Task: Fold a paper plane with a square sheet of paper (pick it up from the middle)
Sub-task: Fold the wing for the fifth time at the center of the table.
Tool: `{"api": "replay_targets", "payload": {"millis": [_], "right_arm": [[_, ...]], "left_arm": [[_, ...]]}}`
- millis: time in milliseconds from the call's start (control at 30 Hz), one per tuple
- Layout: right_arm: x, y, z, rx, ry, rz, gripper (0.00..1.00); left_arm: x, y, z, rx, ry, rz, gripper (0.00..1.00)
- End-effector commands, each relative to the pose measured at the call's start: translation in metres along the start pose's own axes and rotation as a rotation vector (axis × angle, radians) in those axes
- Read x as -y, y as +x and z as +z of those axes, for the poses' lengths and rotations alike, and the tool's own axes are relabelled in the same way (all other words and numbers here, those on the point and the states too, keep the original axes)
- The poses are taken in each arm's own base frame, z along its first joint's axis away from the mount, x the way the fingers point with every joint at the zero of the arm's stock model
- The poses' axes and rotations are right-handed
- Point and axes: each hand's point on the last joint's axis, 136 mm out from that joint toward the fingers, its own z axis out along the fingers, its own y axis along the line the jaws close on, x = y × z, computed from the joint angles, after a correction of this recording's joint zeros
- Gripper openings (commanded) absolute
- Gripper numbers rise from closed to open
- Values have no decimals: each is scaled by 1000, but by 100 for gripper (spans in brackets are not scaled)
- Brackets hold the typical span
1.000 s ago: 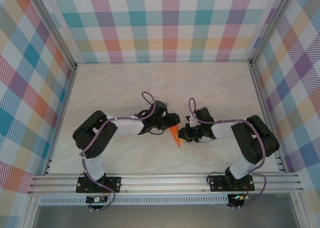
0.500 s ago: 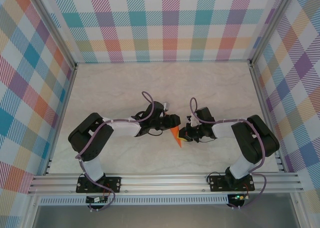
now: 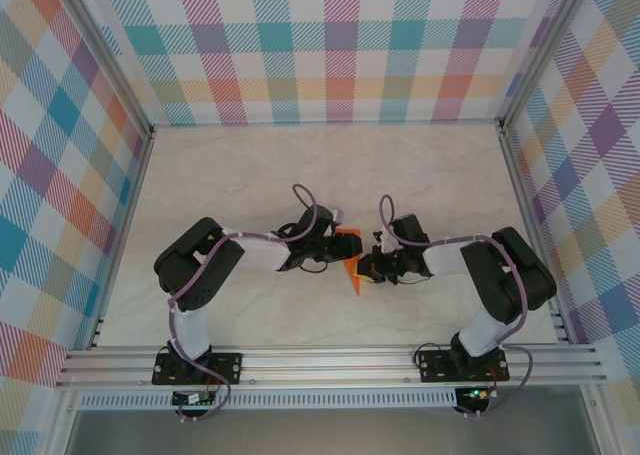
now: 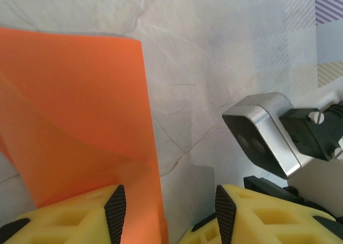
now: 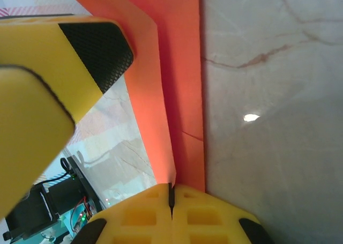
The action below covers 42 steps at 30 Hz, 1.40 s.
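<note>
Over the pale marbled surface (image 3: pixel 250 165), the left arm (image 3: pixel 200 265) reached in toward the middle. The left pincer (image 3: pixel 346 245) stood with its jaws apart. In its wrist view the two yellow fingers (image 4: pixel 69 220) had a wide gap between their black pads. The right-hand edge of the orange sheet of paper (image 4: pixel 80 120) ran down into that gap, close to the left pad, and no grip on it could be seen.

The sheet was folded, with a soft crease across its face, and rested between the two pincers on the middle of the surface. From above it showed as a small wedge (image 3: pixel 352 278) pointing toward the near edge.

Just right of it, the right pincer (image 3: pixel 366 268) had its jaws pressed together on the lower edge of the paper (image 5: pixel 177 67). In the same view a finger of the left pincer (image 5: pixel 53 67) stood close beside the sheet. The right arm (image 3: pixel 500 275) bent away to the right.
</note>
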Motion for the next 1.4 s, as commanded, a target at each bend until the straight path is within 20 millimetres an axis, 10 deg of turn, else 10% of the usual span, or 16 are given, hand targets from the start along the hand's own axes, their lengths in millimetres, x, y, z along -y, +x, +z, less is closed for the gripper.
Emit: {"api": "replay_targets", "payload": {"millis": [0,367,700,1367], "right_arm": [[-6,0,-10,19,12,-25,12],[-3,-22,-27,119,166,-109,47],[-36,-28,-20,102,-4,-169,29],[-23,-40,-3,107,-34,-101,1]], "left_arm": [[-3,-12,1,31,-12,26,50],[10,-15,-2,27,28,23,50],[18,-16,0,20,69,1,50],[31,-25,-11,43,85,4,51]]}}
